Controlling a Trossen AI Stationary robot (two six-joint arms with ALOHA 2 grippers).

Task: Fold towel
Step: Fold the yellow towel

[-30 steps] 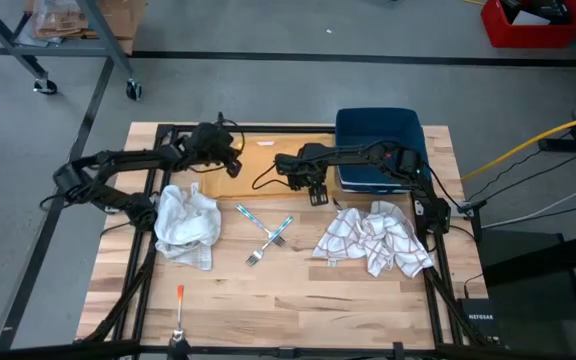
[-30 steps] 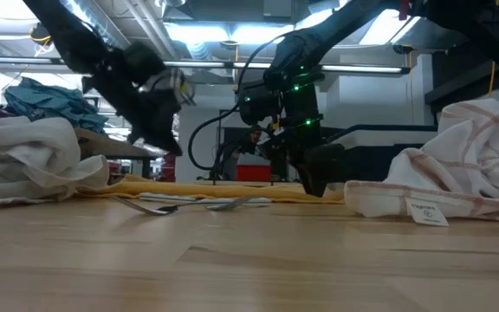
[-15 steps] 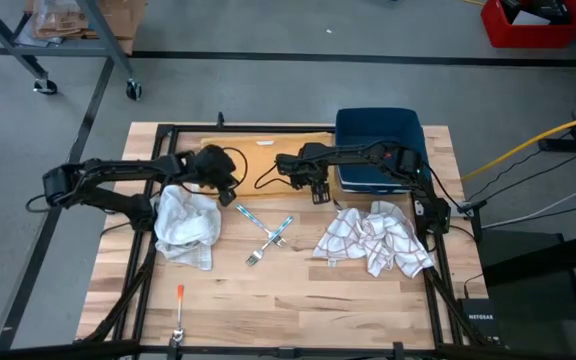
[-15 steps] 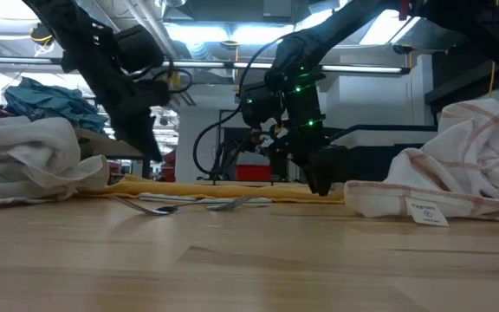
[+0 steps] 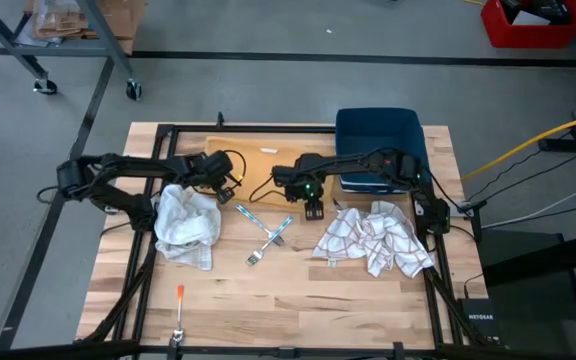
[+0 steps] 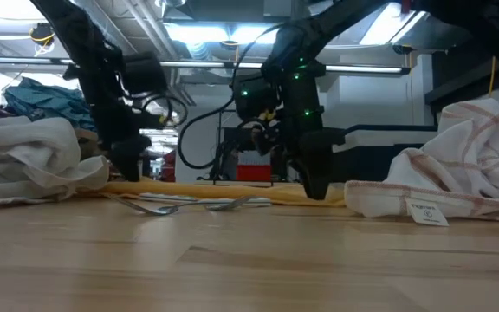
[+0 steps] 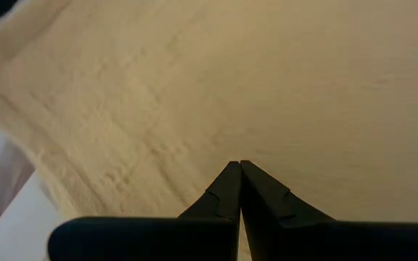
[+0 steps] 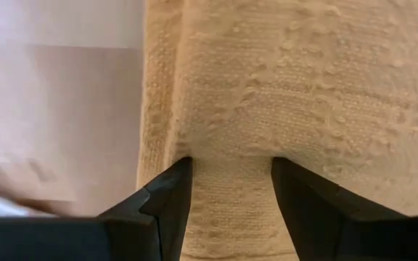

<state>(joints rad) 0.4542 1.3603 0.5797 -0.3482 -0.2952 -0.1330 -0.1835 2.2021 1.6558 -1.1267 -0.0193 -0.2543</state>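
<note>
The flat yellow cloth towel (image 5: 258, 170) lies under both grippers: left gripper (image 5: 230, 190) pressed together, right gripper (image 5: 313, 208) spread over its edge.

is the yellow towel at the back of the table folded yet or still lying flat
Lying flat. The yellow towel is spread on the table, no fold showing; the left gripper is shut and the right gripper open at its near edge.

Both arms matte black, jointed, w/ loose black cables looping off the wrists. Right arm (image 5: 353, 160) shows small green LEDs near its wrist. Left arm (image 5: 133, 168) same build; tapered, wedge-shaped black fingers (image 7: 227, 190).
</note>
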